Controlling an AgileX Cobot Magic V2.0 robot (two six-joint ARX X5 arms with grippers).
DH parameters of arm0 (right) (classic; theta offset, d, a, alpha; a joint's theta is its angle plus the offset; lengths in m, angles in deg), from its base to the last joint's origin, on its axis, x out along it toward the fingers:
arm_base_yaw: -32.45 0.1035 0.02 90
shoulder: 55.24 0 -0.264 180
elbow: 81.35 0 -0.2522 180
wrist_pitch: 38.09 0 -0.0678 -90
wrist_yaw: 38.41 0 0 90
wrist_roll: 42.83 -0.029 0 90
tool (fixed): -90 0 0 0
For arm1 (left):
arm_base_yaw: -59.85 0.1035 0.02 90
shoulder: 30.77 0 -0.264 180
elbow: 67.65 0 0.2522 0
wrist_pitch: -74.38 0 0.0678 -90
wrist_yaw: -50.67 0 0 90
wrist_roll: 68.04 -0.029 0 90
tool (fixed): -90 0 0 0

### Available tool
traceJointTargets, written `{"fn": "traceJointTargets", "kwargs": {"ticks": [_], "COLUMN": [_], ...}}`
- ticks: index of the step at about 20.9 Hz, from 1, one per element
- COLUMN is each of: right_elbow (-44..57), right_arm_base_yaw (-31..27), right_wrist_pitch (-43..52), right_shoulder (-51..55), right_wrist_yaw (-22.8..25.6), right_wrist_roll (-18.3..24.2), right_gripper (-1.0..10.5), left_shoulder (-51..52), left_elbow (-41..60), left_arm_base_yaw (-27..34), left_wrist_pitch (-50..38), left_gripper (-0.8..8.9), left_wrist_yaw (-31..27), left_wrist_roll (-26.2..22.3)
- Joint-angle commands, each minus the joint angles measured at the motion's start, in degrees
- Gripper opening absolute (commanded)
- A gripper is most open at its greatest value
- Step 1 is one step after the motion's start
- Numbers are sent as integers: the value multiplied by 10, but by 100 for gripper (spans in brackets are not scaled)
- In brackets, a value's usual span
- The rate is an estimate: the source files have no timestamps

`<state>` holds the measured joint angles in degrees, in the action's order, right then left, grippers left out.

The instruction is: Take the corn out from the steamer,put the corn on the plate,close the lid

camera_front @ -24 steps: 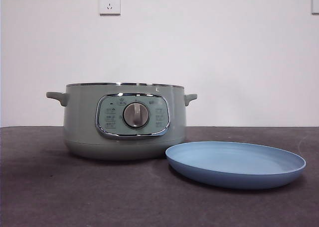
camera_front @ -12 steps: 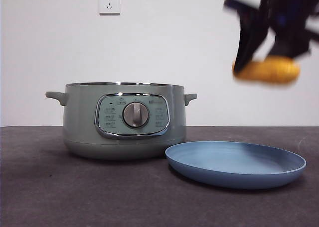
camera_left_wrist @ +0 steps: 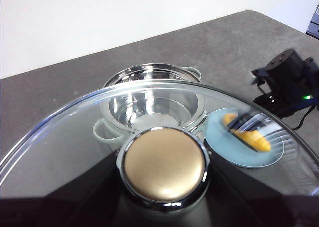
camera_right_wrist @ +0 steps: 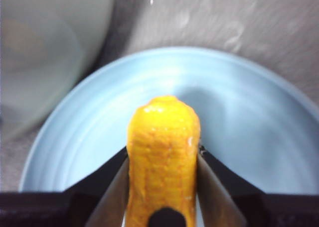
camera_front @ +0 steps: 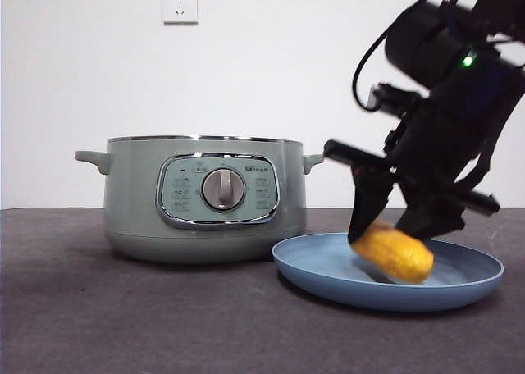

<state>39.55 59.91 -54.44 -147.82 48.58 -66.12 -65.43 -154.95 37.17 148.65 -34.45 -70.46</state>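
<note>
The sage-green steamer (camera_front: 205,198) stands uncovered at centre-left, and its steel inside (camera_left_wrist: 154,107) holds no corn. Beside it on the right lies the light-blue plate (camera_front: 328,280). My right gripper (camera_front: 392,226) is shut on the yellow-orange corn (camera_front: 395,255), which is tilted low over the plate's middle, not hidden by the rim. In the right wrist view the corn (camera_right_wrist: 162,127) sits between both jaws above the plate (camera_right_wrist: 249,112). My left gripper (camera_left_wrist: 164,187) is shut on the glass lid (camera_left_wrist: 75,132) at its knob (camera_left_wrist: 164,165), high above the steamer.
The table is dark grey, with a white wall close behind it and a wall socket (camera_front: 180,5) above the steamer. The right arm's cables (camera_front: 369,54) hang over the plate. The table's far edge (camera_left_wrist: 209,20) shows beyond the steamer in the left wrist view.
One second ago no arm was in the front view. Half a second ago the right gripper came in high at the upper right with the corn; it has now dropped down to the plate.
</note>
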Motion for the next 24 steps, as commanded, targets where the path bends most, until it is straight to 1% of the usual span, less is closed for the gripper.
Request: {"fn": "traceJointTargets", "kwargs": {"ticks": [1, 3, 7, 8, 9, 10, 11, 12, 14, 15, 18, 22, 24], "right_elbow": [5, 5, 5, 5, 5, 5, 5, 5, 5, 5, 5, 4, 4], "right_arm_base_yaw": [7, 8, 8, 8, 8, 8, 8, 8, 8, 8, 8, 8, 8], "right_wrist_pitch": [7, 3, -3, -7, -8, -8, -8, -8, -10, -11, -39, -136, -188], "right_shoulder": [-14, -18, -18, -18, -18, -18, -18, -18, -11, -3, 58, 215, 307], "right_wrist_yaw": [10, 33, 34, 33, 33, 29, 29, 29, 28, 19, 9, 7, 6], "right_wrist_roll": [-9, -9, -12, -13, -13, -13, -13, -13, -13, -12, -6, 28, 34], "right_gripper": [-12, -12, 7, 43, 153, 334, 475, 568, 569, 569, 569, 568, 568], "left_shoulder": [5, 5, 1, -2, -7, -14, -20, -29, -50, -60, -101, -180, -228], "left_elbow": [-8, -8, -8, -8, -8, -8, -8, -8, -8, -8, -8, -8, -8], "left_arm_base_yaw": [-1, -1, -1, -1, -1, -1, -1, -1, -1, -1, -1, -1, -1], "left_wrist_pitch": [-24, -27, -45, -52, -58, -64, -69, -78, -102, -115, -157, -228, -270], "left_gripper": [-8, -8, -8, -8, -8, -8, -8, -8, -8, -8, -8, -8, -8], "left_wrist_yaw": [0, 0, 0, 0, 1, 1, 2, 4, 22, 29, 30, 35, 49], "left_wrist_roll": [-6, -6, -6, -6, -6, -6, -6, -6, -6, -6, -6, -9, -16]}}
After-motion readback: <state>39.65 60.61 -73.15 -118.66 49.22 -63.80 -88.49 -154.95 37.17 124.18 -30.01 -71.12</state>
